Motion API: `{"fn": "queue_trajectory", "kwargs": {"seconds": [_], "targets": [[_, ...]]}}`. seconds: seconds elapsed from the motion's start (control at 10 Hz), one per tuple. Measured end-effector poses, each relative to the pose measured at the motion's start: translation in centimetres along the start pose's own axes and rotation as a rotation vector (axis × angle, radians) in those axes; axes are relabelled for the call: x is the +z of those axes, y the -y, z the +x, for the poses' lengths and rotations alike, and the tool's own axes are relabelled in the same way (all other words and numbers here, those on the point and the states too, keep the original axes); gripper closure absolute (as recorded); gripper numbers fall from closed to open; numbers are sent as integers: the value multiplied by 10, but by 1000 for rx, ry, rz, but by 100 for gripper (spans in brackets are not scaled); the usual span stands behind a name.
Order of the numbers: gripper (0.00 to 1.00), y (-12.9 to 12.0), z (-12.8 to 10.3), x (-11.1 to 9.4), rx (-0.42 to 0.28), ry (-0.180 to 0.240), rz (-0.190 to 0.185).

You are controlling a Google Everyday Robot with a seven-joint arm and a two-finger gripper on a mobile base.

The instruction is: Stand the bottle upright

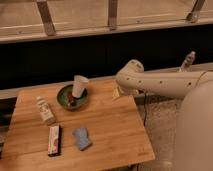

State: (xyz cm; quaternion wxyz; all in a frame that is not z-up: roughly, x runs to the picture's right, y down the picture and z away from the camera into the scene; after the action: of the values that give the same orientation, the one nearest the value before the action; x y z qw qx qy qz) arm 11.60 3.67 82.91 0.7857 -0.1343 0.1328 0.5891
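Just the one camera view, so everything's from that. The bottle [45, 111] is lying on its side on the bench [110, 135], left of the green bowl [61, 96] and a bit nearer the camera, with the cap end pointing away from me. It's a small plastic thing, so I'd guess it's light, fairly stiff but a little squashy, and the smooth label is probably slippery. It'll likely roll or skid if I nudge it. I'd pinch across the body up near the cap end, then tip it onto its base. The gripper [117, 93] hangs at the bench's far edge, well to the right of the bowl and nowhere near the bottle. The jaws are wide apart, holding nothing and touching nothing I can make out.
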Motion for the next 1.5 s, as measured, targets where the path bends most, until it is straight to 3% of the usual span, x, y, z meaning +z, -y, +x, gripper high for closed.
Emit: {"fn": "queue_trajectory", "kwargs": {"seconds": [0.4, 0.7, 0.9, 1.1, 1.2, 1.5], "targets": [[20, -39, -52, -24, -143, 49, 26], [20, -117, -93, -44, -314, 90, 25], [20, -165, -103, -55, -417, 109, 13], [20, -235, -102, -66, -545, 114, -21], [20, -249, -101, -68, -568, 116, -30], [20, -244, -100, -68, -565, 111, -21]]}}
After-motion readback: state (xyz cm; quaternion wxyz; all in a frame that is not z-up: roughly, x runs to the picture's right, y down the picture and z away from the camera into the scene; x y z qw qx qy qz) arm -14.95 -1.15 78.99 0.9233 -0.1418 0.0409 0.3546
